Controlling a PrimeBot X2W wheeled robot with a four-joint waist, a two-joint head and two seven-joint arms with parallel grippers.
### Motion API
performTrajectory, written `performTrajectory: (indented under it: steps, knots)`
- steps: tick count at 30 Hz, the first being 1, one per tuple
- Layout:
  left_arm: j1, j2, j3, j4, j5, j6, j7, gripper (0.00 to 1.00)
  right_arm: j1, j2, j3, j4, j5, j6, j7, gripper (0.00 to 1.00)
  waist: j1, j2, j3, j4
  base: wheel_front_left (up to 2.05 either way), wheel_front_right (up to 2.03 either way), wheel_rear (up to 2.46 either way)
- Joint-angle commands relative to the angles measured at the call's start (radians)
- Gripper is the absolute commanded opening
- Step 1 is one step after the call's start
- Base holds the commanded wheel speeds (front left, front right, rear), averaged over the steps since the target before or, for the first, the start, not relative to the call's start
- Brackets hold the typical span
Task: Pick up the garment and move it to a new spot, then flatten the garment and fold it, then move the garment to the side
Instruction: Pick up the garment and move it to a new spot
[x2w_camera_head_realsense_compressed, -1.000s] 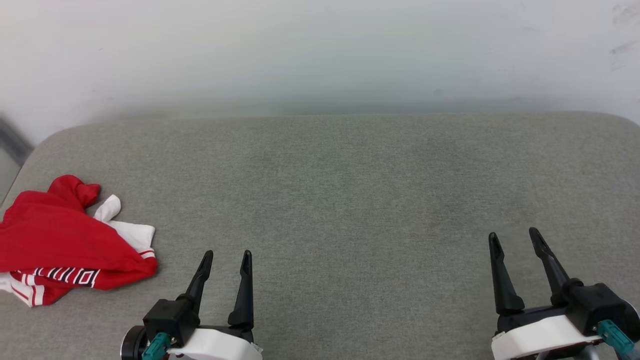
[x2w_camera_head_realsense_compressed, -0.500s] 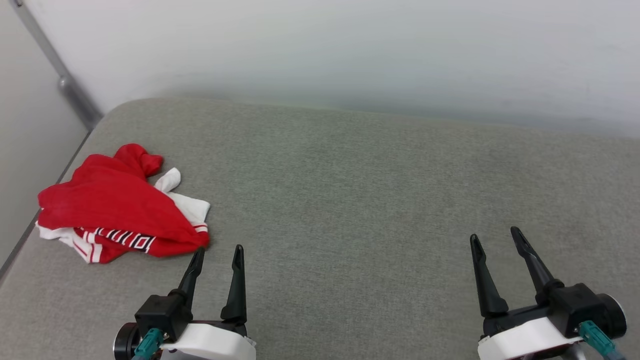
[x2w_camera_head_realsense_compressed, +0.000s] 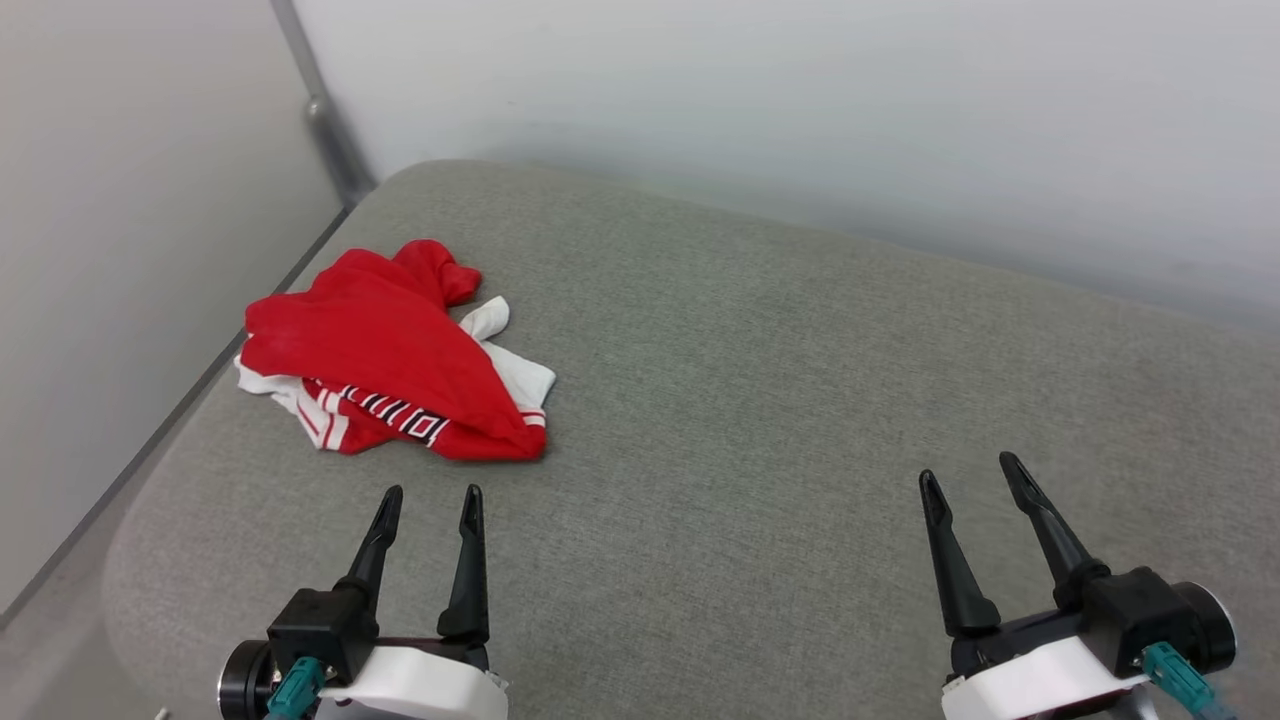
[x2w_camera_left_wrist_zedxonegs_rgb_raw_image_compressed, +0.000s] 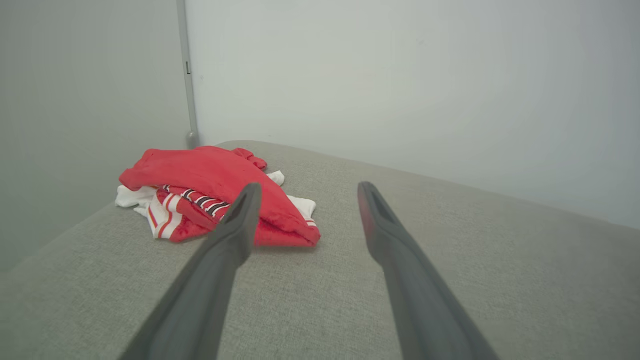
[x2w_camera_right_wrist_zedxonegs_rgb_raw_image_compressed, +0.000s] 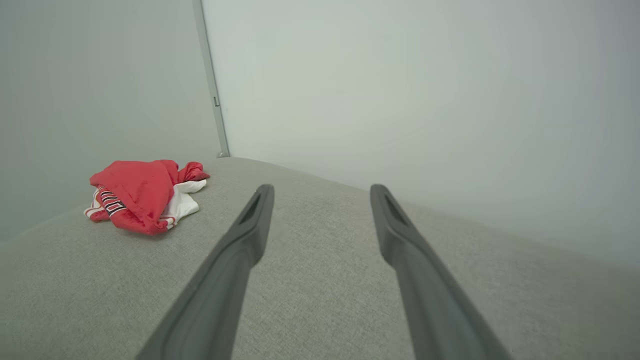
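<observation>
Grey woven fabric covered the padded surface (x2w_camera_head_realsense_compressed: 800, 400) I saw below me, and the garment (x2w_camera_head_realsense_compressed: 380, 345) lay crumpled near its far left corner, red with white sleeves showing. My left end effector (x2w_camera_head_realsense_compressed: 428, 492) hovered just short of it, fingers parted and empty. The right end effector (x2w_camera_head_realsense_compressed: 968, 468), likewise parted and empty, sat well apart.

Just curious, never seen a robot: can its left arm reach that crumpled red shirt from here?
Probably yes. The garment lies just ahead of the left arm, its jaws open toward it, with bare grey cushion between.
</observation>
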Motion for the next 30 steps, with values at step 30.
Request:
performTrajectory:
  steps: [30]
  knots:
    - [-0.075,-0.001,0.033,0.029,-0.025,-0.070,-0.003,1.00,-0.056,0.001,0.016,-0.037,-0.018,0.000,-0.002,1.00,0.0000,0.0000,0.092,0.012,0.00,0.00,0.00]
